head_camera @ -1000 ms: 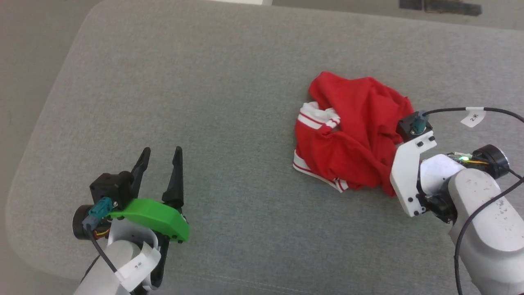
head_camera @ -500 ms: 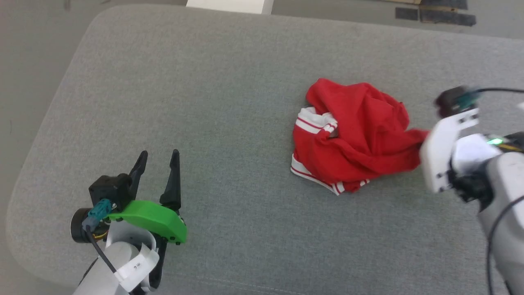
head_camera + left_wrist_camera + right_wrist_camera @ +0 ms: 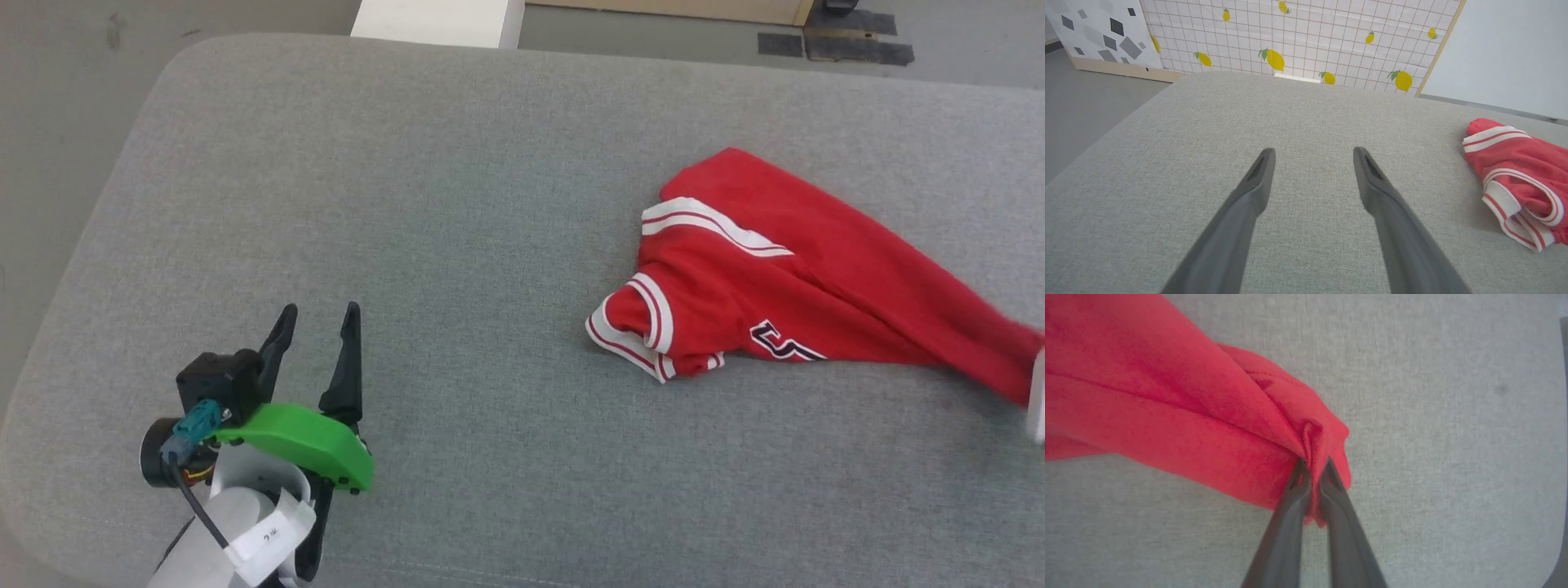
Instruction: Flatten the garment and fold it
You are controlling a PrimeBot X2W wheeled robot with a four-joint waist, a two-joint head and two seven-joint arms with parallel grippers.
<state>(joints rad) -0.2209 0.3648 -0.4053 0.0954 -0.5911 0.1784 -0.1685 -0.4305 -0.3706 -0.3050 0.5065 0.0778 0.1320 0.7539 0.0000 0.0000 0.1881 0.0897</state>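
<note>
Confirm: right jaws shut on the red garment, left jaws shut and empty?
Wrong on the left: the left gripper stands open and empty, as the left wrist view shows. The right gripper is shut on the garment.

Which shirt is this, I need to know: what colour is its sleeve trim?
White with red stripes, on the red garment; clearest in the head view.

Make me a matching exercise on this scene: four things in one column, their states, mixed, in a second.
1 dark-fingered left gripper
2 dark-fingered right gripper
3 red jersey T-shirt with white striped trim
4 grey woven fabric cushion

a jaws shut on red cloth
b lies under the shirt
c jaws apart, holding nothing
d stretched long, one end pinched

Pairs: 1-c, 2-a, 3-d, 4-b
</note>
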